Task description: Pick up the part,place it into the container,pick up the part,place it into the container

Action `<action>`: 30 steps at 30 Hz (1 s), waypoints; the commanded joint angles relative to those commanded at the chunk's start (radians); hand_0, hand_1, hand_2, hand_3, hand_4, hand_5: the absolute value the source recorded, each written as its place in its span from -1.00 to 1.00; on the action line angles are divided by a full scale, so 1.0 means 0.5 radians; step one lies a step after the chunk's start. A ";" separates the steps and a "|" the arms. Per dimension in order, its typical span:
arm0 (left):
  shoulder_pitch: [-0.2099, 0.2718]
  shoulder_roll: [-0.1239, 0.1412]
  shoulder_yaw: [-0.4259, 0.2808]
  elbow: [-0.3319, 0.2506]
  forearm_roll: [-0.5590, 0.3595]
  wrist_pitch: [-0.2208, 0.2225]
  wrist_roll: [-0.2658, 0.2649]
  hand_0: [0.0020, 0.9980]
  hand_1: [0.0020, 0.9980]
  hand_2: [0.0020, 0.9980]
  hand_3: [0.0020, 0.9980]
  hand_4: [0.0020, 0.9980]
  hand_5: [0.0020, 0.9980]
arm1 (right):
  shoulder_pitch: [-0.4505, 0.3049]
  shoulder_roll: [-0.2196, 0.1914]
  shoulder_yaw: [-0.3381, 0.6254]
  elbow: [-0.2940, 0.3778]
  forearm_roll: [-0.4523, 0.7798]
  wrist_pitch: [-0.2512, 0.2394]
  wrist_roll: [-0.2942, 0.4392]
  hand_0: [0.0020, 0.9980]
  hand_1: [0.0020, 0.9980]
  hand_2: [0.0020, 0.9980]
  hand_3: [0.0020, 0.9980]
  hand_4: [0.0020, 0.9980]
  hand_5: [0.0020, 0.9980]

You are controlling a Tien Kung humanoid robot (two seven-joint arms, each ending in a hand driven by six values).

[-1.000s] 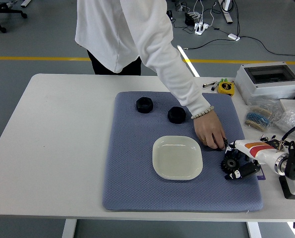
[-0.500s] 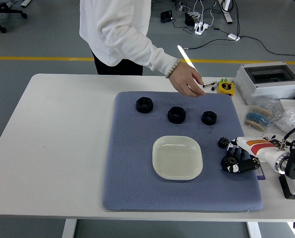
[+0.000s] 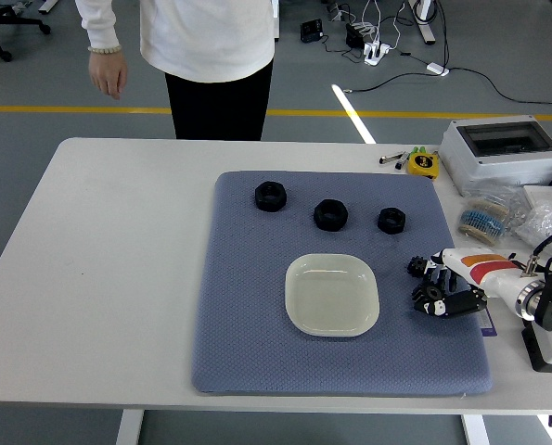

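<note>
The robot's right hand (image 3: 442,295) rests low on the blue mat (image 3: 248,352), black fingers curled over a small gear-like part (image 3: 417,268) at their tips; whether they truly grip it I cannot tell. Just to the hand's left sits the container (image 3: 332,295), a shallow, glossy, pale dish with rounded corners, close enough for a short carry. Beyond the hand, three chunky black parts (image 3: 330,214) lie in a row on the mat, whose dimpled weave probably stops them from sliding. The person (image 3: 207,56) stands back at the far side, hands off the table.
</note>
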 joint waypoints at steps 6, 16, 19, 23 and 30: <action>0.001 0.002 -0.002 0.001 0.003 0.001 0.001 0.42 0.27 0.35 0.16 0.36 0.27 | 0.028 0.008 0.011 0.110 -0.037 -0.007 -0.004 -0.67 -0.29 -0.17 -0.05 0.46 -0.29; 0.007 0.005 -0.005 0.002 0.006 0.003 0.002 0.42 0.26 0.35 0.16 0.36 0.27 | 0.251 0.064 -0.235 0.259 -0.085 -0.066 0.013 -0.68 -0.31 -0.19 -0.05 0.47 -0.30; 0.012 0.006 -0.006 0.003 0.002 0.005 0.002 0.42 0.26 0.36 0.16 0.36 0.27 | 0.371 0.103 -0.389 0.245 -0.143 -0.084 0.019 -0.69 -0.32 -0.19 -0.05 0.48 -0.30; 0.016 0.009 -0.006 0.003 0.000 0.005 0.002 0.42 0.26 0.36 0.16 0.36 0.27 | 0.506 0.153 -0.588 0.199 -0.162 -0.087 0.020 -0.69 -0.32 -0.19 -0.05 0.48 -0.30; 0.021 0.015 -0.009 0.003 0.000 0.006 0.003 0.42 0.26 0.35 0.16 0.36 0.27 | 0.677 0.241 -0.821 0.027 -0.231 -0.080 0.020 -0.68 -0.30 -0.15 -0.02 0.48 -0.29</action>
